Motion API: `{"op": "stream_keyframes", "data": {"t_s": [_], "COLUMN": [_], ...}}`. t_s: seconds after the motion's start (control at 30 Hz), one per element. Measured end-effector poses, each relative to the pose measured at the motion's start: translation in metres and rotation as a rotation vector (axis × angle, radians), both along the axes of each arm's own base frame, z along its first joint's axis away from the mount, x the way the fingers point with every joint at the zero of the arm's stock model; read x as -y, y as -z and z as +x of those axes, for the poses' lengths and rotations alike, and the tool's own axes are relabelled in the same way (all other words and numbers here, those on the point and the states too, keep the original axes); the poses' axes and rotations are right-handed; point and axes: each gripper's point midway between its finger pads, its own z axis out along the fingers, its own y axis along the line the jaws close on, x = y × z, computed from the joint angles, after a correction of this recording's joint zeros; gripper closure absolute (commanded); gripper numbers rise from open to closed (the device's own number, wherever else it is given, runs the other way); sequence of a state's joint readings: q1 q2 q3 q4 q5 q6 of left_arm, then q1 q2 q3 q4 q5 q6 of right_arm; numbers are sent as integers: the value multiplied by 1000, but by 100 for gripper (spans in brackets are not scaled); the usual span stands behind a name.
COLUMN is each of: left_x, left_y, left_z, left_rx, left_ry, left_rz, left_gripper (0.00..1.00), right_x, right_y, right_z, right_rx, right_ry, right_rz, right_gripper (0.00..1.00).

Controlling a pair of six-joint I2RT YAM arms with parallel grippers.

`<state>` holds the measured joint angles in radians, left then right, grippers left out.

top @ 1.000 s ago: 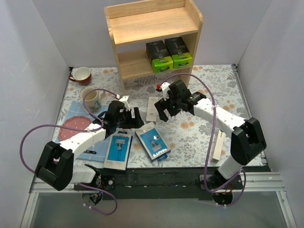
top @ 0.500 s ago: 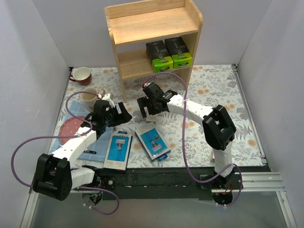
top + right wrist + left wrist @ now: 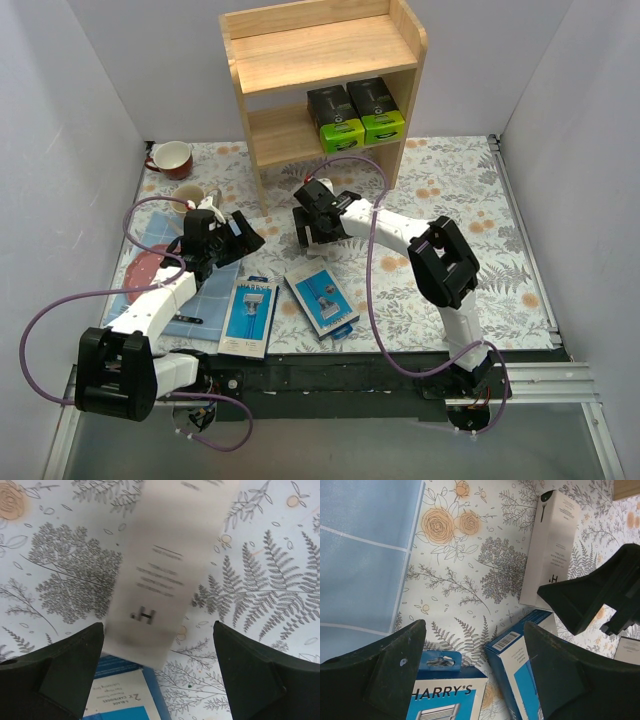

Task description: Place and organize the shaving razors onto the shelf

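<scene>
Over the last second the right arm has folded at the elbow and swung left. The right end effector [image 3: 320, 228] now hangs directly above the slim white box [image 3: 170, 565], its jaws spread wide and empty. The left end effector [image 3: 240, 232] has drawn back to the left, away from the left blue pack [image 3: 250, 315], and is also open, holding nothing. That pack, the right blue pack [image 3: 322, 303] and the white box lie on the floral surface [image 3: 450, 190]. Two black boxes [image 3: 335, 118] stand on the lower tier of the shelf [image 3: 320, 50].
</scene>
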<state>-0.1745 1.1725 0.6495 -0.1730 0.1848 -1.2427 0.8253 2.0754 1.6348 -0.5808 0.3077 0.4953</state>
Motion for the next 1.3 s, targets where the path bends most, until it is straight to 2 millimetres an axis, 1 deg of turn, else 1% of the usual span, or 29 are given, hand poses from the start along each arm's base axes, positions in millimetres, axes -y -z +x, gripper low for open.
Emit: {"op": "stream_keyframes", "data": {"t_s": [0.1, 0.2, 0.33, 0.4, 0.43, 0.47, 0.5, 0.53, 0.67, 0.8, 0.9, 0.93, 0.97, 1.03, 1.07, 1.13, 1.2, 1.27, 1.3], "left_x": [0, -1, -3, -5, -6, -7, -8, -9, -11, -11, -10, -10, -10, -9, -8, -6, -3, 1, 2], "left_y": [0, 0, 3, 7, 8, 9, 8, 8, 8, 7, 6, 5, 4, 3, 2, 1, 2, 2, 3], "left_z": [0, 0, -2, -3, -4, -4, -4, -3, -2, -2, -1, 0, 0, 1, 1, 1, 1, 3, 4], "left_rx": [-2, -3, -14, -24, -30, -34, -34, -32, -33, -33, -29, -25, -22, -20, -19, -22, -27, -37, -41], "left_ry": [-3, -3, -10, -18, -24, -29, -33, -36, -48, -49, -48, -47, -46, -46, -45, -41, -36, -25, -21], "left_rz": [-6, -10, -16, -19, -22, -24, -26, -27, -32, -37, -44, -47, -49, -58, -65, -80, -94, -115, -121], "left_gripper": [21, 21, 21, 21, 22, 21, 22, 22, 22, 22, 22, 22, 22, 22, 22, 22, 26, 30, 35], "right_x": [-8, -12, -12, -12, -12, -12, -12, -12, -10, -10, -10, -11, -13, -15, -16, -17, -17, -16, -16], "right_y": [-1, 5, 8, 8, 8, 9, 10, 11, 21, 20, 13, 7, -4, -31, -51, -99, -148, -192, -212], "right_z": [8, 12, 11, 11, 10, 10, 9, 8, 3, 4, 2, 0, -1, -4, -6, -8, -9, -8, -7], "right_rx": [14, 12, 5, 5, 3, 1, 0, -2, -20, -11, -7, -5, 2, 32, 58, 134, 223, 311, 353], "right_ry": [2, 2, 0, -1, -2, -5, -9, -14, -40, -73, -119, -144, -163, -209, -233, -278, -305, -319, -318], "right_rz": [10, 8, 0, 0, -1, -1, -2, -3, -22, -32, -33, -26, -11, 26, 53, 112, 172, 223, 247], "right_gripper": [4, 4, 5, 7, 10, 18, 22, 28, 42, 46, 51, 55, 56, 57, 57, 57, 55, 52, 51]}}
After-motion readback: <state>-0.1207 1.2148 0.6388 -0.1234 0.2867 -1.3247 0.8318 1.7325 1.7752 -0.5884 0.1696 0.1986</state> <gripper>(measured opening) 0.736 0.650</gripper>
